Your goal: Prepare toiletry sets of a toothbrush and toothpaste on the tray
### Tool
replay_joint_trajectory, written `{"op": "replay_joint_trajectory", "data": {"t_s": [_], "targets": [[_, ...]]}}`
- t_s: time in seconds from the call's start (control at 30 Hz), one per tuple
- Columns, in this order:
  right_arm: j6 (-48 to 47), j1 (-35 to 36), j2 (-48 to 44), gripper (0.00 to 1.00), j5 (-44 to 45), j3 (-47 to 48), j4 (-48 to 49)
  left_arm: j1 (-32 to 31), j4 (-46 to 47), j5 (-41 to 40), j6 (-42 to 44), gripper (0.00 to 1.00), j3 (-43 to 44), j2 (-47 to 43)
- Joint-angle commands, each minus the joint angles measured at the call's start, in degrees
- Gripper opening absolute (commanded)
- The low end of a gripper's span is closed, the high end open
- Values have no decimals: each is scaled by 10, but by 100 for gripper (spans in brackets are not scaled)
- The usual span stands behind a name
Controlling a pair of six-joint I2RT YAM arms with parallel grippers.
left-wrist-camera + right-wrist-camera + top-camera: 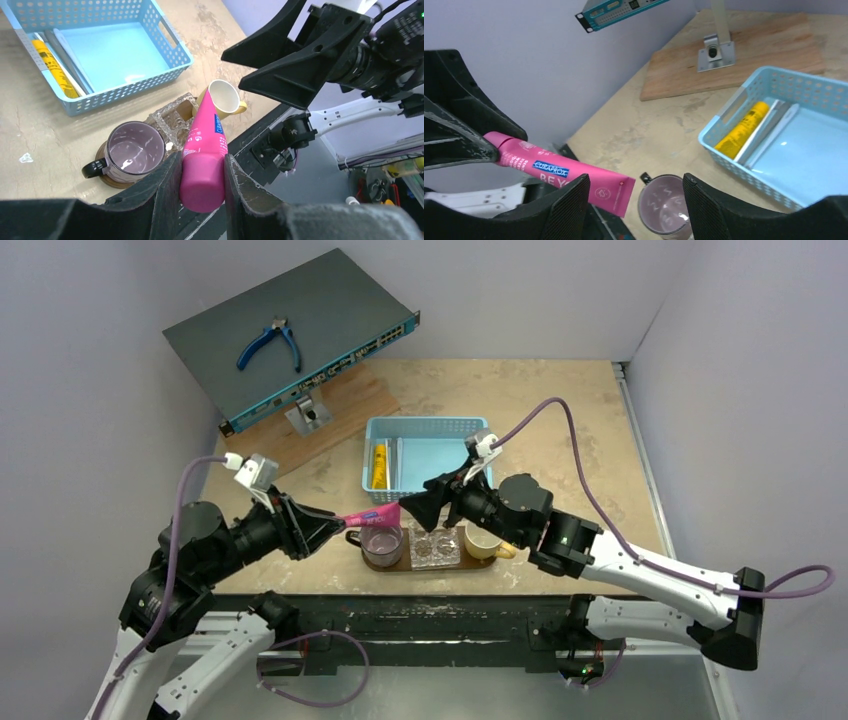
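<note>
Mid-frame, the left gripper (338, 524) clamps the pink toothpaste (375, 515); its long axis points right, tip just beside the open right gripper (415, 500).

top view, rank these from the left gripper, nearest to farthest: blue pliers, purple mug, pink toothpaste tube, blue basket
1. pink toothpaste tube, in the left gripper
2. purple mug, just right
3. blue basket, back right
4. blue pliers, far back
</note>
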Motion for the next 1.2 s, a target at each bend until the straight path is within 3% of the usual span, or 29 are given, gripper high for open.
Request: {"op": "replay_joint_trajectory", "data": {"t_s": [0.0,0.2,0.6,0.8,1.17], "targets": [[125,-25,-30,70,-68,-45,115,-2,41,-31,-31,0,12,-23],[207,-54,-32,71,-128,-111,235,-2,66,-34,-56,0,0,-43],[283,-65,29,71,-271,-174,487,-2,97,-5,-102,0,-8,-56],[281,-65,34,66,-308,-174,533,-2,106,14,-118,0,-9,-58],[286,-65,30,46,-354,-171,546,-2,130,31,-134,0,-23,-54]]}}
